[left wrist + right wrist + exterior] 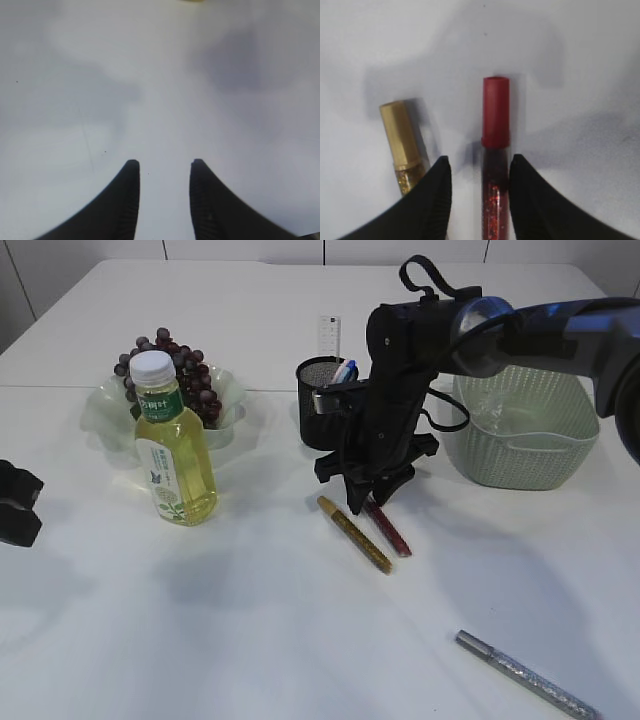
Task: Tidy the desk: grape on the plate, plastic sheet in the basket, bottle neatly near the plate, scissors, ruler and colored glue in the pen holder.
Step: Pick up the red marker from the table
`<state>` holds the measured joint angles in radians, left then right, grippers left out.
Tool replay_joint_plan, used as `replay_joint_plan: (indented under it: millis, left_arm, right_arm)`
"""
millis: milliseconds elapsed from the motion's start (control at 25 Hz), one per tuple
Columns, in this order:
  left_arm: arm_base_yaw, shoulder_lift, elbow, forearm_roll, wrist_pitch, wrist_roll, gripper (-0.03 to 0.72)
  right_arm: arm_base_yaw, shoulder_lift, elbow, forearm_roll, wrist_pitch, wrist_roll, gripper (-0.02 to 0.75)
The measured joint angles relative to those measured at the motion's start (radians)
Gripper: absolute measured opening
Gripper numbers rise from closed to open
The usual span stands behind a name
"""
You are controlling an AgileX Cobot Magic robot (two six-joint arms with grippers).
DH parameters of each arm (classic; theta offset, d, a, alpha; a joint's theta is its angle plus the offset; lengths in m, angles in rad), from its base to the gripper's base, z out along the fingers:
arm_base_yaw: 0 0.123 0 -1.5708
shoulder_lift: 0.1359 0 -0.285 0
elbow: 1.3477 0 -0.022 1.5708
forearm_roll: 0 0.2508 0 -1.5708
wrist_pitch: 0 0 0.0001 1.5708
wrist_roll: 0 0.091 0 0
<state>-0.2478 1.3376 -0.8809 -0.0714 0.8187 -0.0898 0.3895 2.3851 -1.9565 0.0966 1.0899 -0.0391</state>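
My right gripper (362,502) (479,165) is open and down at the table, its fingers straddling the red glitter glue pen (495,150) (390,530). The gold glue pen (353,533) (404,145) lies just left of the left finger. A silver glue pen (525,675) lies at the front right. The black mesh pen holder (318,405) holds a ruler (329,332) and scissors (345,372). Grapes (180,375) sit on the clear plate (100,415), with the yellow bottle (172,455) upright in front. My left gripper (164,165) (15,502) is open and empty over bare table.
A green basket (520,430) stands at the right behind my right arm. The white table (250,630) stretches to the front.
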Motion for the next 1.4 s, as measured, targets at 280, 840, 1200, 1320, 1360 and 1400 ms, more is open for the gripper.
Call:
replay_joint_plan:
  millis: [280, 840, 1200, 1320, 1360, 1400]
  left_arm:
    - [0.000, 0.000, 0.000, 0.000, 0.000, 0.000, 0.246]
    - [0.000, 0.000, 0.000, 0.000, 0.000, 0.000, 0.246]
    - [0.000, 0.000, 0.000, 0.000, 0.000, 0.000, 0.246]
    - [0.000, 0.000, 0.000, 0.000, -0.002, 0.000, 0.246]
    - [0.000, 0.000, 0.000, 0.002, -0.004, 0.000, 0.246]
    - [0.000, 0.000, 0.000, 0.002, -0.006, 0.000, 0.246]
  right_arm:
    - [0.000, 0.014, 0.000, 0.003, -0.003, 0.009, 0.299]
    - [0.000, 0.014, -0.002, 0.000, -0.003, 0.012, 0.111]
    - [-0.049, 0.014, -0.004, 0.064, 0.014, -0.001, 0.097]
    - [-0.087, 0.005, -0.004, 0.144, 0.025, -0.044, 0.097]
    - [-0.102, -0.004, -0.004, 0.174, 0.025, -0.064, 0.097]
    - [-0.115, -0.013, -0.004, 0.215, 0.026, -0.090, 0.096]
